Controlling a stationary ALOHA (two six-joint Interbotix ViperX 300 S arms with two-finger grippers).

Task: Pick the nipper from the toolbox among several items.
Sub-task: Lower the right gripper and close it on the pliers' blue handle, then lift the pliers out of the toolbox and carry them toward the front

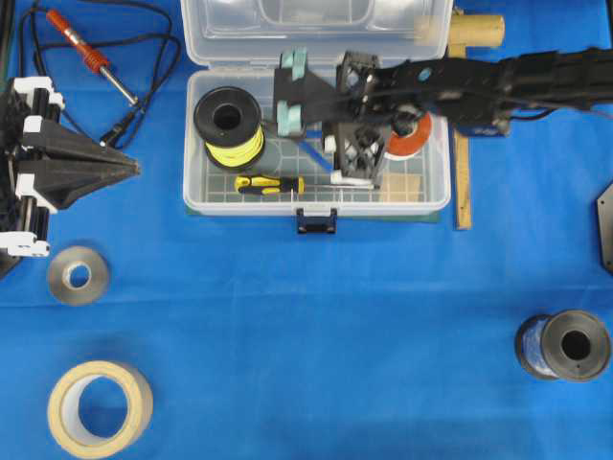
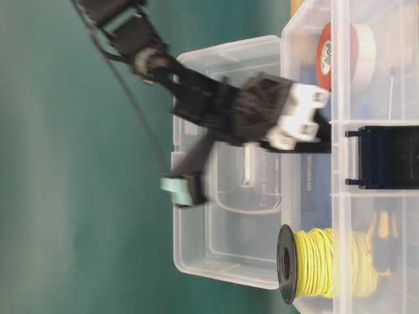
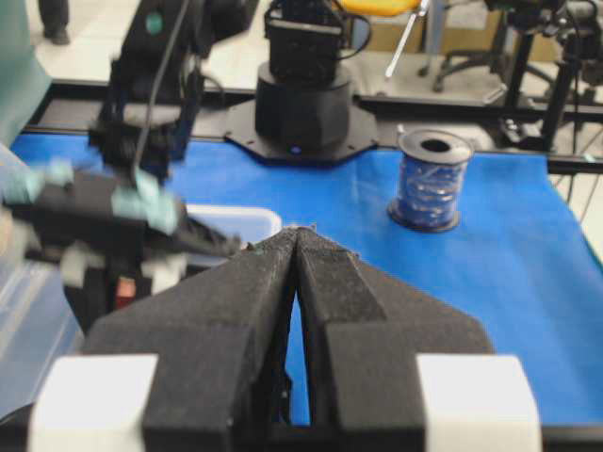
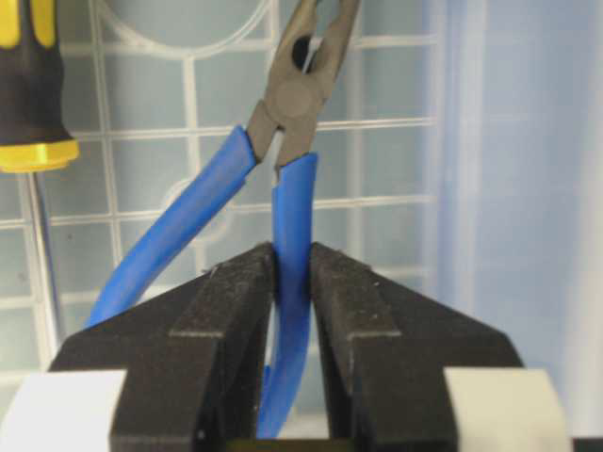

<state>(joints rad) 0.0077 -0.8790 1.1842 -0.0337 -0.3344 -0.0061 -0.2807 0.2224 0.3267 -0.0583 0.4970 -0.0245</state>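
The nipper (image 4: 287,169), with dark pointed jaws and two curved blue handles, lies inside the clear toolbox (image 1: 201,182) over its grid floor. My right gripper (image 4: 292,250) is shut on one blue handle; the other handle curves away to the left. In the overhead view the right gripper (image 1: 350,158) reaches into the box from the right, and a bit of blue handle (image 1: 308,150) shows beside it. In the box are a spool of yellow wire (image 1: 230,125), a yellow-and-black screwdriver (image 1: 268,184), a red-and-white tape roll (image 1: 412,139) and a tan block (image 1: 407,184). My left gripper (image 1: 129,168) is shut and empty at the left.
A red soldering iron (image 1: 81,43) with its cable lies at the back left. A grey tape roll (image 1: 79,275) and a masking tape roll (image 1: 99,407) lie front left. A blue wire spool (image 1: 565,345) stands front right. A wooden stick (image 1: 464,182) lies right of the box.
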